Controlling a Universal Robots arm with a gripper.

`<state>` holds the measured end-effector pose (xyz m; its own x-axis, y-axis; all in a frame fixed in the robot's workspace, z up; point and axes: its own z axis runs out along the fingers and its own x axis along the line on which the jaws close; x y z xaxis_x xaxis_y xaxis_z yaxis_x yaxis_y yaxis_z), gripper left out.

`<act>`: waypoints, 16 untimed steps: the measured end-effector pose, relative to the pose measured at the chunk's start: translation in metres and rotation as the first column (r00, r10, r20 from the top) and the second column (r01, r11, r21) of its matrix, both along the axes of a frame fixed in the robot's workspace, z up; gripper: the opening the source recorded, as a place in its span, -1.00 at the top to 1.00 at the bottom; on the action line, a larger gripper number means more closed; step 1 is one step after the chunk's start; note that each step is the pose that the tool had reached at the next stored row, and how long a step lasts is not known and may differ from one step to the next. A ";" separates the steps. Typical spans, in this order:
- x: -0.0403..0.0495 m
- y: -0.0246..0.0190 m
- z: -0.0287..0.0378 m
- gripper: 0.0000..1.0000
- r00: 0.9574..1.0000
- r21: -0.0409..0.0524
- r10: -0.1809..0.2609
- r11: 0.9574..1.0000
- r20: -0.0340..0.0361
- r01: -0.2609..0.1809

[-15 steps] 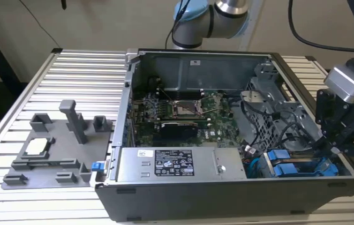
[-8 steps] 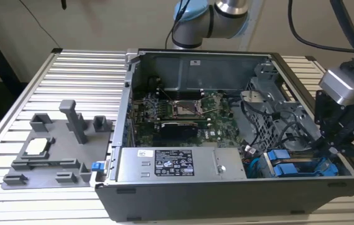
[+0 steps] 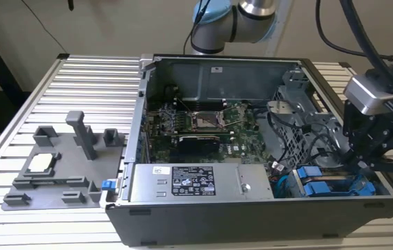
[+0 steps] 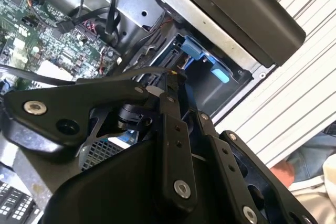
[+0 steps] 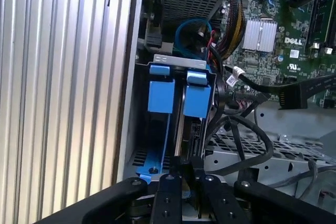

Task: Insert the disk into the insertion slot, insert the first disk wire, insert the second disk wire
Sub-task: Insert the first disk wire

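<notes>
The disk stands on edge in the drive bay at the case's front corner, on the exterior view's right. Its blue carrier (image 5: pixel 197 100) (image 3: pixel 319 188) sits beside a second blue carrier (image 5: pixel 161 95). My gripper (image 3: pixel 354 162) (image 5: pixel 184 165) (image 4: pixel 171 77) hangs right over the bay at the disk's cable end, fingers nearly closed. A thin black wire (image 4: pixel 79 80) runs up to the fingertips and appears pinched between them. Another flat black wire with a connector (image 5: pixel 294 97) lies loose over the metal cage beside the bay.
The open computer case (image 3: pixel 252 221) lies on a ribbed aluminium table (image 3: pixel 78 83). The motherboard (image 3: pixel 203 122) and power supply (image 3: pixel 192 182) fill the middle of the case. Cable loops (image 5: pixel 247 140) crowd the bay. A grey fixture plate (image 3: pixel 57 172) stands on the exterior view's left.
</notes>
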<state>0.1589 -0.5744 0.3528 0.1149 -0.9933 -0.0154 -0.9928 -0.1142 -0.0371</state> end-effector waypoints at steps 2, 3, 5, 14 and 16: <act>-0.0001 0.0013 -0.0013 0.62 1.000 0.000 -0.005 1.000 0.006 0.005; -0.0001 0.0015 -0.0019 0.62 1.000 0.000 -0.011 1.000 0.008 0.011; -0.0002 0.0019 -0.0030 0.62 1.000 0.000 -0.027 1.000 0.014 0.027; -0.0034 0.0070 -0.0067 0.62 0.997 0.001 -0.068 0.998 0.026 0.068; -0.0035 0.0075 -0.0068 0.62 0.997 0.001 -0.069 0.998 0.026 0.069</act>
<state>0.1554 -0.5669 0.3460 0.0460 -0.9989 -0.0133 -0.9970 -0.0451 -0.0632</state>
